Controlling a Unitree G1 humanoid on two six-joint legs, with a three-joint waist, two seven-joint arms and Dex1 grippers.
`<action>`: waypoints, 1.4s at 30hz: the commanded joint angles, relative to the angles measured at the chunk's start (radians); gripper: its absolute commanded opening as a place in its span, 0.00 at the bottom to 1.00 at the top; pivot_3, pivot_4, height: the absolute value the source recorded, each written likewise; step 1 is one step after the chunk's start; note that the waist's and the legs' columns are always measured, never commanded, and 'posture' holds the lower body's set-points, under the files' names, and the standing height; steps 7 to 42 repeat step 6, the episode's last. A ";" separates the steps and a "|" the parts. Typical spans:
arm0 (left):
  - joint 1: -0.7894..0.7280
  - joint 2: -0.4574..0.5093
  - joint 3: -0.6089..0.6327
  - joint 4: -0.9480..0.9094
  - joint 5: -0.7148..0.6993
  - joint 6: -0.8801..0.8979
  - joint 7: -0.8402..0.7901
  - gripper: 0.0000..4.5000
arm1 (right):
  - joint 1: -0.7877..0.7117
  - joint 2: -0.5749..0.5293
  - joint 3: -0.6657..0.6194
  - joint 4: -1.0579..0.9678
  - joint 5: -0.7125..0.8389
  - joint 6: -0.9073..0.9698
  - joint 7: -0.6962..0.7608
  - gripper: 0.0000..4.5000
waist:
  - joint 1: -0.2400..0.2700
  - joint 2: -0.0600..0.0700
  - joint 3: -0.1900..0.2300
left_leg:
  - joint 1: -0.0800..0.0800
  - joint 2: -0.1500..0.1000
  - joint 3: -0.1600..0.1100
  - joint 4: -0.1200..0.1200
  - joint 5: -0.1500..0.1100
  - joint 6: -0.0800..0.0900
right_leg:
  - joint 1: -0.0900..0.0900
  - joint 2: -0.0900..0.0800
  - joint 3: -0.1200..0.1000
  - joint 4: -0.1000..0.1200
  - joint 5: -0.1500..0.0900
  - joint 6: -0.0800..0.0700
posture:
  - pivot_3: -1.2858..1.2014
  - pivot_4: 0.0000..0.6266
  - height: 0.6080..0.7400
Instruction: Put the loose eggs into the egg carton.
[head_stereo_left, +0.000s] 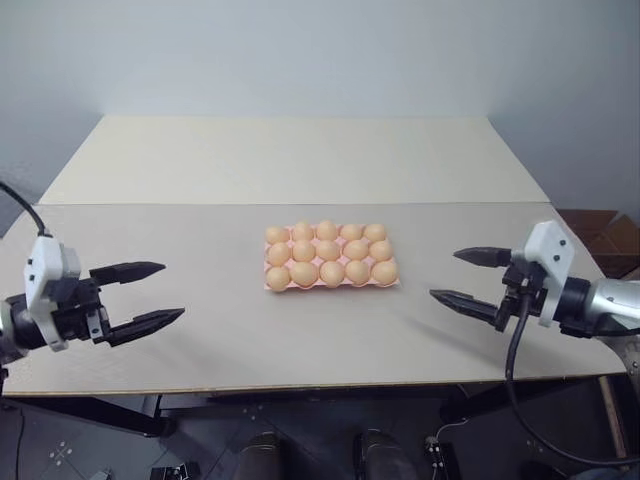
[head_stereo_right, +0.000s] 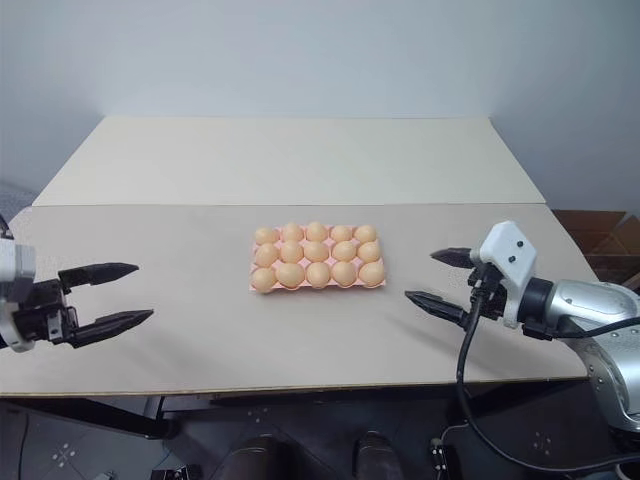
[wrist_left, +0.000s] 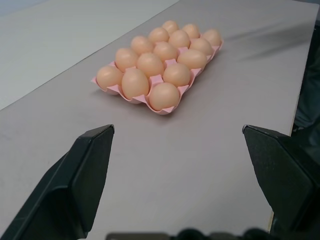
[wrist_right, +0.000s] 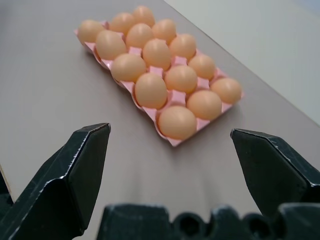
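Now every cup of the carton (head_stereo_left: 330, 284) holds eggs (head_stereo_left: 331, 273); both grippers, left (head_stereo_left: 148, 294) and right (head_stereo_left: 468, 277), hover empty, jaws apart.

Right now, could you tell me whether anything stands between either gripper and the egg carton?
Nothing visible does. Bare table lies between the left gripper, the right gripper and the egg carton, whose cups all hold eggs.
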 joint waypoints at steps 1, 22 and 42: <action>-0.059 0.009 -0.026 0.009 -0.040 0.015 0.006 1.00 | -0.013 -0.006 -0.008 -0.035 0.007 -0.007 0.001 1.00 | 0.000 0.000 0.000 | 0.000 0.000 0.000 0.000 0.000 0.000 | 0.000 0.000 0.000 0.000 0.000 0.000 | 0.52 0.24 1.00; -0.061 0.005 -0.044 -0.017 -0.061 0.038 0.014 1.00 | -0.020 0.001 -0.012 -0.062 0.037 0.032 -0.030 1.00 | 0.000 0.000 0.000 | -0.003 0.000 0.000 0.000 0.000 0.000 | -0.002 0.000 0.000 -0.001 0.000 0.000 | 0.52 0.24 1.00; -0.061 0.005 -0.044 -0.017 -0.061 0.038 0.014 1.00 | -0.020 0.001 -0.012 -0.062 0.037 0.032 -0.030 1.00 | 0.000 0.000 0.000 | -0.003 0.000 0.000 0.000 0.000 0.000 | -0.002 0.000 0.000 -0.001 0.000 0.000 | 0.52 0.24 1.00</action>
